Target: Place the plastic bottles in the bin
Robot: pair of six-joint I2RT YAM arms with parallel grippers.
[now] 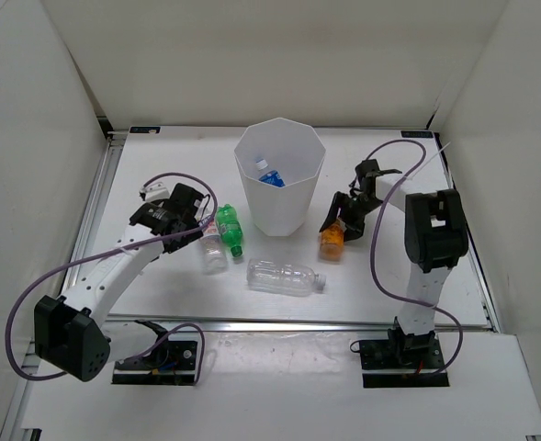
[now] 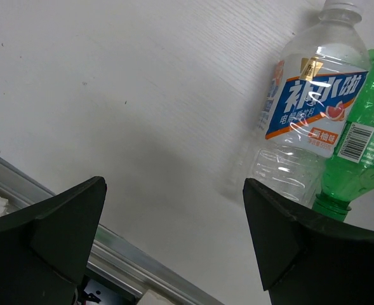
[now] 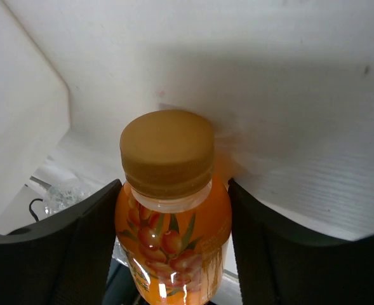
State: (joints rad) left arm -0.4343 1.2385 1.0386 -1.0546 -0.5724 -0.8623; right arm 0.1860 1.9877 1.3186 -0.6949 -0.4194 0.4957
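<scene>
The white faceted bin (image 1: 276, 209) stands upright toward the far middle of the counter (image 1: 160, 156), and everything else is placed around it. Inside it, low against the wall, lies the blue-labelled bottle (image 1: 270, 176). Just right of the bin, close to its wall, the right gripper (image 3: 174, 194) has closed on the orange bottle (image 1: 332, 242). In the wrist view its two dark fingers (image 3: 79, 248) press against both sides of the body just below the tan cap (image 3: 167, 152), which points up toward the camera. Whether the bottle's base rests on the counter or hangs clear of it cannot be told. To the left of the bin and a little toward the arm bases, the green bottle (image 1: 230, 230) lies on its side with its cap end pointing toward the arms. The small clear bottle (image 1: 213, 250) lies touching it on the side farther from the bin, its blue and orange label facing up. Farther still from the bin on that side, the left gripper (image 2: 174, 235) hangs over bare counter with its jaws spread wide and nothing between them. The two bottles lie just past its right finger (image 2: 301, 254). In front of the bin, between it and the near edge of the counter, the larger clear bottle (image 1: 286, 276) lies on its side, apart from both grippers, its cap pointing to the right.
</scene>
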